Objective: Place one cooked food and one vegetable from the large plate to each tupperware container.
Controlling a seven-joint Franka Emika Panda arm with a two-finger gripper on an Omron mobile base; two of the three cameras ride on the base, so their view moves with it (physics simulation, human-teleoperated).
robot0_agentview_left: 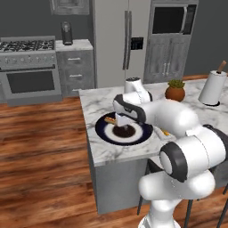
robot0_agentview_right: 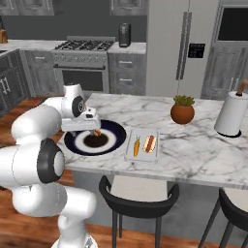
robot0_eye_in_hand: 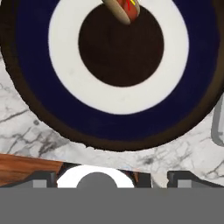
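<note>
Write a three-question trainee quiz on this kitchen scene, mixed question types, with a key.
1. True or false: the tupperware container holds a carrot and a hot dog.
2. The potted plant stands between the container and: A) a kettle B) the paper towel roll C) a sink
3. Fill in: the gripper hangs over the large ____.

Key: 1 true; 2 B; 3 plate.

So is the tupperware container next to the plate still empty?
No, in the right base view the tupperware container beside the large plate already holds a carrot and a hot dog.
</note>
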